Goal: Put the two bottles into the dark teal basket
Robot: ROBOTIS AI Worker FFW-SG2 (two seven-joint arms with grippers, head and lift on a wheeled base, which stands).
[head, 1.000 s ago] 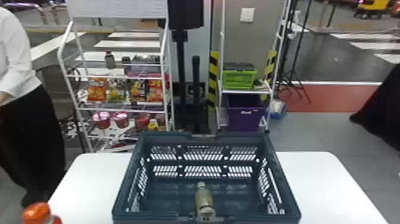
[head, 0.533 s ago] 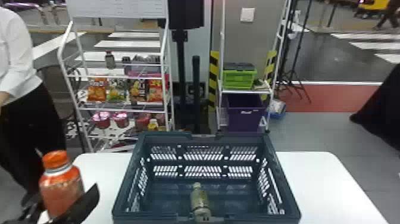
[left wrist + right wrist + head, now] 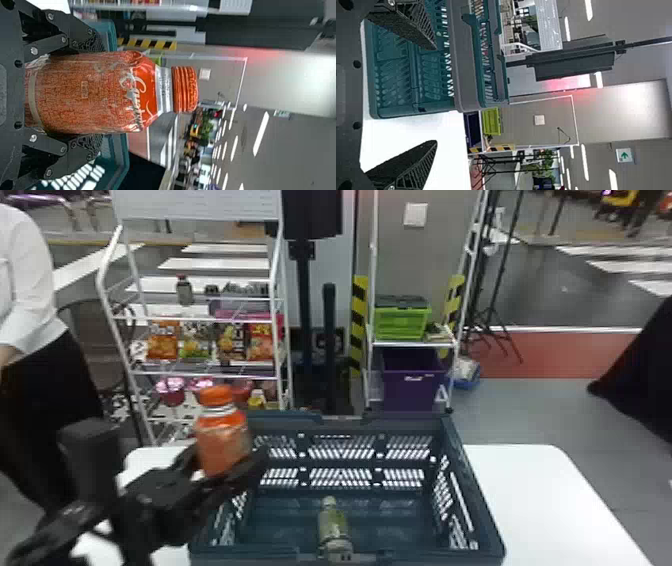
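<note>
Over the white table (image 3: 555, 495), gripped the orange-capped bottle (image 3: 221, 440) cap-up in the left pincer (image 3: 96, 94), likely for easy lowering; saw the green bottle (image 3: 334, 526) lower and rightward of it, inside the dark teal basket (image 3: 415, 419); had the right pincer (image 3: 434, 95) wide.

1. The black jointed left arm (image 3: 145, 500) enters at the lower left corner of the head view, and its wrist is raised.
2. The left gripper (image 3: 229, 452), with two flat black fingers, points forward and toward the robot's right. These fingers are held apart by a grip between them, one at each side.
3. In the left wrist view, dark metal links with silver screws carry both fingers.
4. The black right gripper (image 3: 434, 95) is empty; its two lattice-sided fingers stand widely apart.
</note>
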